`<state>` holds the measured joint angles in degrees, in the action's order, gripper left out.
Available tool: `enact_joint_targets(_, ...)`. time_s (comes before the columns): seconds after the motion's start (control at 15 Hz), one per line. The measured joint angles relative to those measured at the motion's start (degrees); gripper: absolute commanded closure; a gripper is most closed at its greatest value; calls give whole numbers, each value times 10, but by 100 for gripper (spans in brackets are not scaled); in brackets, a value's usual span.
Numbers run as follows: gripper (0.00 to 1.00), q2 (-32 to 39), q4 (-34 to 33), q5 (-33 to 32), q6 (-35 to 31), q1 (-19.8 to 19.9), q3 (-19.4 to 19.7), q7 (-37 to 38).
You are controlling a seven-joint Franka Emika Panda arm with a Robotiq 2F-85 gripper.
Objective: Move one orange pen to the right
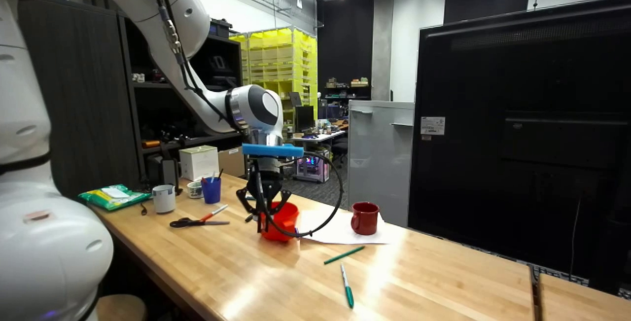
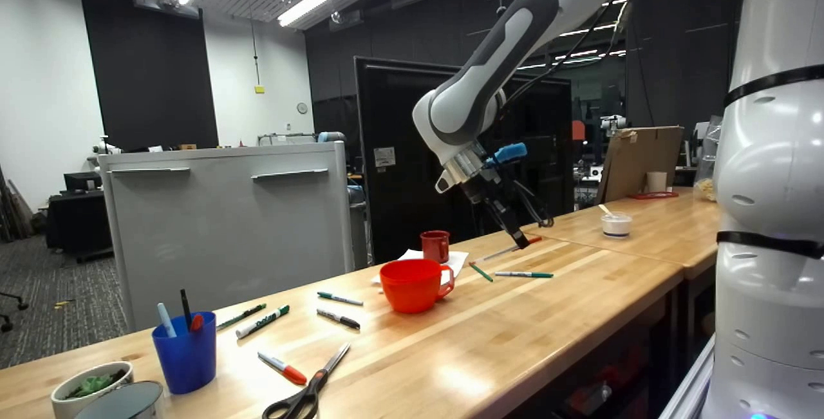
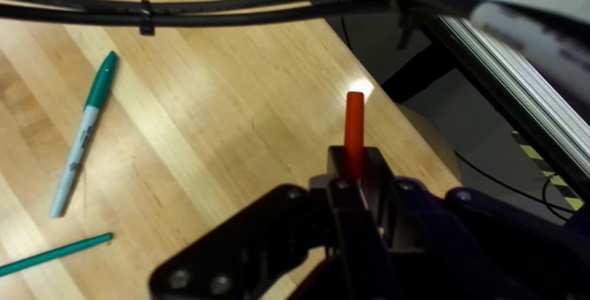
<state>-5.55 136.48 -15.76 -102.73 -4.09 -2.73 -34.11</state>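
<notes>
My gripper (image 2: 521, 242) is shut on the orange pen (image 2: 533, 239). In the wrist view the pen's orange-red end (image 3: 354, 118) sticks out past the closed fingertips (image 3: 354, 164). Its other part is hidden by the fingers there. In an exterior view a thin greyish length runs from the fingers toward the green pen (image 2: 481, 271). In an exterior view the gripper (image 1: 262, 222) overlaps the red bowl (image 1: 286, 217), and the pen cannot be made out there. The gripper is over the wooden table; the exact height is hard to tell.
A green-capped marker (image 3: 83, 134) and the thin green pen (image 3: 55, 254) lie on the table. A dark red mug (image 1: 365, 218) stands on white paper. Scissors (image 2: 309, 387), a red-capped marker (image 2: 282, 367), several other markers and a blue cup (image 2: 185, 358) stand or lie further along.
</notes>
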Motion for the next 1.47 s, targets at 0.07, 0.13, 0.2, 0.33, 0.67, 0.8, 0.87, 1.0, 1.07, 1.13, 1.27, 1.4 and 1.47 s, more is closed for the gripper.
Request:
enact_joint_targets(0.07,97,-1,15,4,-15,1,5,2)
enact_joint_targets(0.13,97,-1,27,5,-32,2,9,4)
enact_joint_targets(0.2,97,0,39,5,-49,2,12,7)
enact_joint_targets(0.33,97,4,56,5,-80,2,16,10)
enact_joint_targets(0.67,97,31,79,7,-148,2,19,11)
enact_joint_targets(0.8,97,50,83,7,-172,3,19,11)
enact_joint_targets(0.87,97,61,84,7,-183,3,19,11)
enact_joint_targets(1.0,97,82,84,7,-203,4,19,11)
enact_joint_targets(1.07,63,93,84,7,-211,5,19,11)
enact_joint_targets(1.13,63,101,83,7,-218,5,19,11)
enact_joint_targets(1.27,53,113,83,7,-226,7,19,11)
enact_joint_targets(1.4,39,119,82,7,-231,8,19,11)
enact_joint_targets(1.47,33,119,82,7,-231,8,19,11)
